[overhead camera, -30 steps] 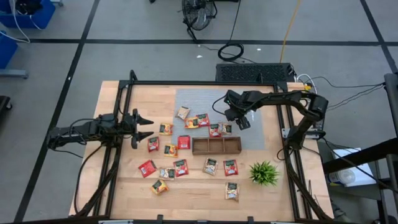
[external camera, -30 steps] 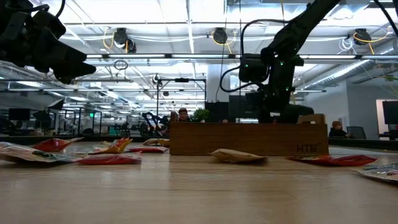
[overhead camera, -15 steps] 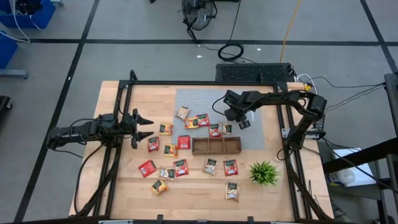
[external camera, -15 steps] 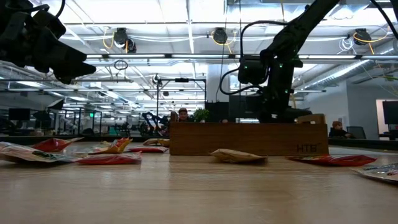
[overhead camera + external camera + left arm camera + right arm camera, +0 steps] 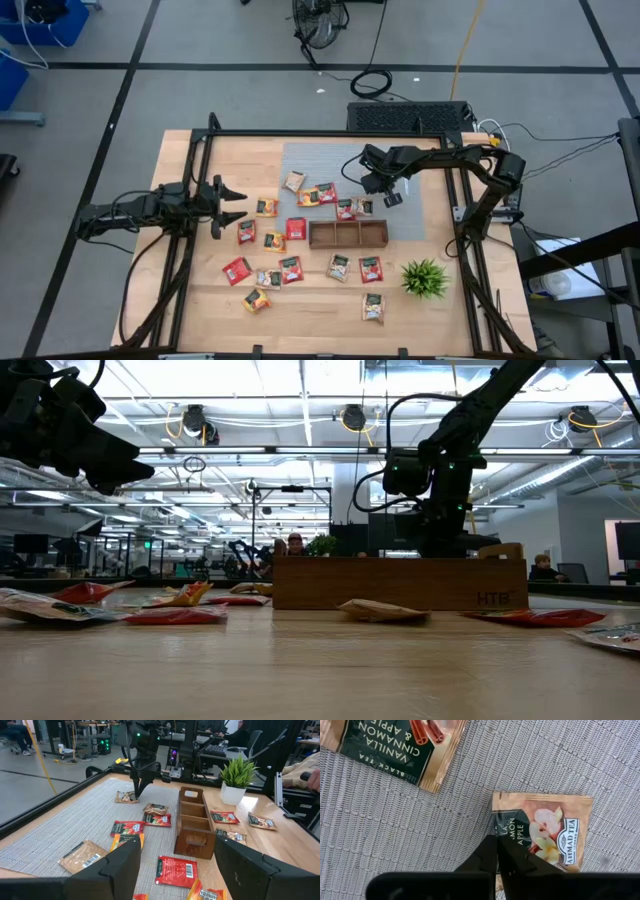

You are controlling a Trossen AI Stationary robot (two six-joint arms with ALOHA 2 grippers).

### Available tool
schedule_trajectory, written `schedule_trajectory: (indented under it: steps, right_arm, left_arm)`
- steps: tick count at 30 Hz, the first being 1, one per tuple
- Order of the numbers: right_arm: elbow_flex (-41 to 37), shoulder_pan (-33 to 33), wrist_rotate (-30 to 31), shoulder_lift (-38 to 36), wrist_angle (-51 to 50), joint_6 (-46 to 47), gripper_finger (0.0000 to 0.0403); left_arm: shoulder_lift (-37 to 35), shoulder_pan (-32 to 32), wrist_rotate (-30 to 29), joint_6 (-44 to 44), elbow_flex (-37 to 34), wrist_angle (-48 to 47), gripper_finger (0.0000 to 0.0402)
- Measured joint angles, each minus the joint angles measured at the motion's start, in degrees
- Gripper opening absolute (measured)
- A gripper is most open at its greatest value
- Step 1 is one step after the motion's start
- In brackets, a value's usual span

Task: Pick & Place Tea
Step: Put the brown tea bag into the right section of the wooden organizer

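right tool is down on the grey mat behind the wooden tray, fingers pressed together over the edge of a pale apple tea sachet, though whether the packet is truly pinched is hard to tell. it looks feather-light, thin, floppy and slick, so an edge or corner nip seems best. left tool hangs spread apart over the worktop's left side, with red and orange sachets scattered around the tray.

Bare surface was left open along the frame's bottom; passage at centre was blocked by the wooden tray, plant and scattered sachets.
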Motion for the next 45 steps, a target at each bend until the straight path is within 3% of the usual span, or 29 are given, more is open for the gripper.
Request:
schedule_trajectory:
  steps: [7, 17, 32, 38, 45]
  right_arm:
    - [0.00, 0.05, 0.34, -0.30, -0.37, 0.02, 0.0000]
    - [0.06, 2.49, 4.01, -9.27, -3.34, 3.06, 0.0000]
    - [0.04, 6.50, 9.51, -14.50, -9.14, 6.79, 0.0000]
    - [0.72, 9.26, 9.53, -17.47, -12.63, 12.01, 0.0000]
    - [7.92, 12.40, 9.64, -18.12, -21.52, 20.26, 0.0000]
  left_arm:
    - [0.01, 0.02, 0.00, 0.00, 0.00, 0.01, 0.0253]
    - [0.00, 0.00, 0.00, 0.01, -0.01, 0.02, 0.0253]
    - [0.00, 0.01, 0.00, 0.00, 0.00, 0.02, 0.0253]
    - [0.01, 0.02, 0.02, 0.00, -0.02, 0.00, 0.0253]
    - [0.01, 0.02, 0.02, 0.00, 0.00, 0.00, 0.0253]
